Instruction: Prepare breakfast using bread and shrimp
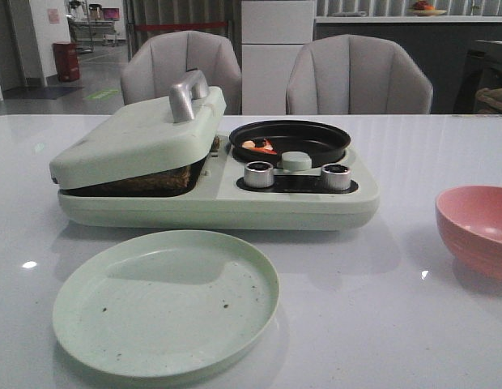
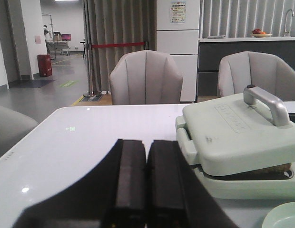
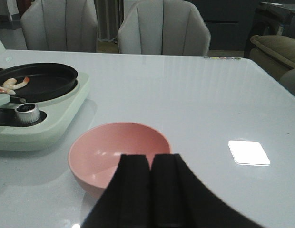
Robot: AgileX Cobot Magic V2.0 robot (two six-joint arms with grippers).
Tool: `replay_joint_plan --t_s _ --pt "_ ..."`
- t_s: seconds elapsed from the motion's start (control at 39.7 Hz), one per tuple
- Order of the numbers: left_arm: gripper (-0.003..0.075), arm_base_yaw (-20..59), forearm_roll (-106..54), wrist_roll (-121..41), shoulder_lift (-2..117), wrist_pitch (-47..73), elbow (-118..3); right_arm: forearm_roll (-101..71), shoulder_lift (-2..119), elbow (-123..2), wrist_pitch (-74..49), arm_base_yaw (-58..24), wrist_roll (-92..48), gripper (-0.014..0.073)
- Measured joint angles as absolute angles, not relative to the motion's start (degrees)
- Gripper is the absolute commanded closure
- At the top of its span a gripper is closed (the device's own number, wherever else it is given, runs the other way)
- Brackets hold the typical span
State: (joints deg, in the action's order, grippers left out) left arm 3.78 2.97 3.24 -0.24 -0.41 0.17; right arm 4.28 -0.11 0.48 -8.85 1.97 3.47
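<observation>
A pale green breakfast maker (image 1: 219,194) is sitting on the glossy white worktop (image 1: 380,308), its hinged lid (image 1: 138,134) resting ajar over browned bread (image 1: 154,180) in the sandwich press, while curled orange-and-white shrimp (image 1: 261,145) are lying in the round black pan (image 1: 290,139) just beside it. The left pincer (image 2: 146,166) is hovering near the appliance's outer side with its dark flat fingers pressed together and holding nothing; the right pincer (image 3: 151,168) is hanging above a smooth pink bowl (image 3: 120,154), likewise closed and empty. An empty, crumb-speckled mint plate (image 1: 166,301) is waiting in front. The risks appear plain: the lid's rounded metal handle (image 1: 189,93) is looking slick and could slip from closed fingers, letting the lid drop on the toast; the bread, seemingly crisp, could crumble under a hard pinch; and the small, glossy shrimp could skid across the pan's non-stick-looking surface instead of being gripped.
</observation>
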Motion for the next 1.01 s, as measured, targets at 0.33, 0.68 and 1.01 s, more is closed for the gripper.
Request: replay_joint_plan --t_s 0.33,0.68,1.01 --pt "0.0621 3.78 2.97 3.24 -0.24 -0.41 0.17 2.34 -0.57 1.63 -4.29 1.97 3.56 0.0559" --pt "0.0621 3.78 2.97 3.24 -0.24 -0.41 0.17 2.09 -0.57 1.63 0.00 1.97 3.56 0.0559" --pt "0.0621 3.78 2.97 3.24 -0.24 -0.41 0.17 2.09 -0.57 1.63 0.00 1.97 3.56 0.0559"
